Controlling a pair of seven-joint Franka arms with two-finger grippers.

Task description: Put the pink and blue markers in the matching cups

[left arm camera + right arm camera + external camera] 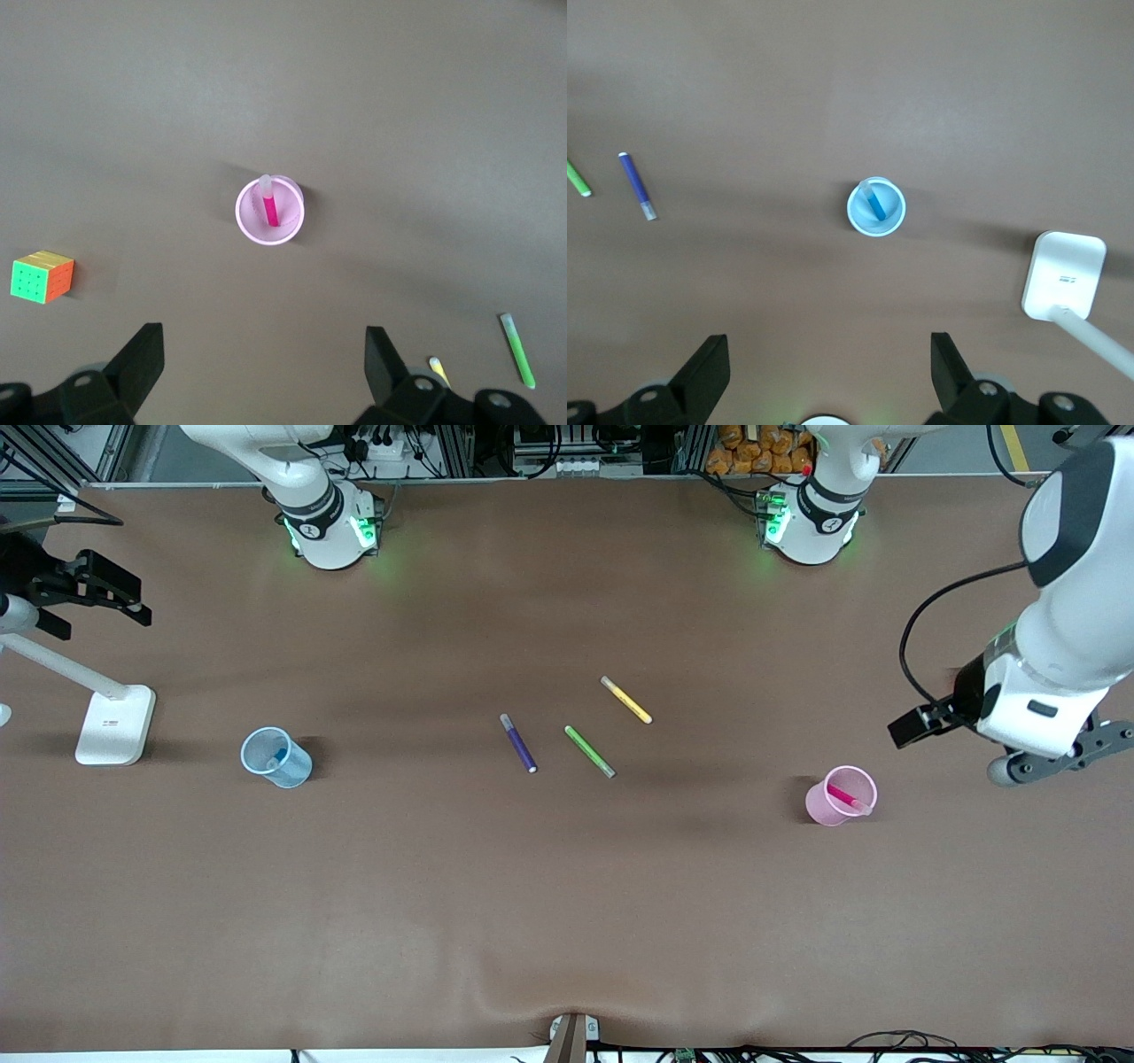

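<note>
The pale blue cup (276,757) stands upright toward the right arm's end of the table, and the blue marker (874,203) leans inside it. Toward the left arm's end stands the pink cup (841,795), holding the pink marker (848,798), whose paler end rests against the rim. My left gripper (264,354) hangs open and empty over bare table beside the pink cup (270,212). High over the table near the blue cup (877,209), my right gripper (830,354) is open too, with nothing between its fingers.
Three loose pens lie mid-table: dark purple (518,742), green (590,751) and yellow (626,700). A white stand with a flat base (115,726) sits at the right arm's end. A coloured puzzle cube (42,277) lies near the pink cup.
</note>
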